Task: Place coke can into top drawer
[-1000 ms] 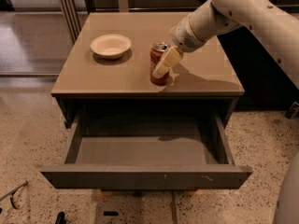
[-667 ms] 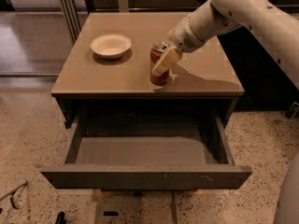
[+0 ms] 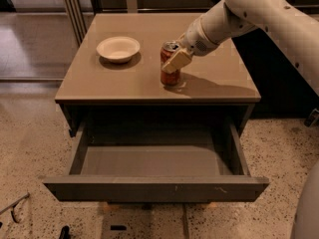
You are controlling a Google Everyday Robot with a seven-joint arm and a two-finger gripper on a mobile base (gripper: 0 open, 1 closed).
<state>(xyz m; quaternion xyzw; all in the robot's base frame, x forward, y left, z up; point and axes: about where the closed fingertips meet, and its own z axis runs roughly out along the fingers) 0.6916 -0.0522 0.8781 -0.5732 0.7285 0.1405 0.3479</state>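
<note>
The coke can [image 3: 170, 76] stands upright on the cabinet top [image 3: 219, 81], near the middle and a little toward the front edge. My gripper [image 3: 172, 59] reaches in from the upper right and straddles the can. One beige finger [image 3: 176, 61] lies against the can's front side, and the other is hidden behind it. The gripper is still closing on the can, which still rests on the top. The top drawer [image 3: 154, 188] is pulled wide open below the can, and its dark grey inside is empty.
A white bowl [image 3: 118, 49] sits on the cabinet top, left of the can. My white arm [image 3: 259, 14] crosses the upper right. Speckled floor surrounds the cabinet. Dark cabinetry stands to the right, and a metal frame stands at the back left.
</note>
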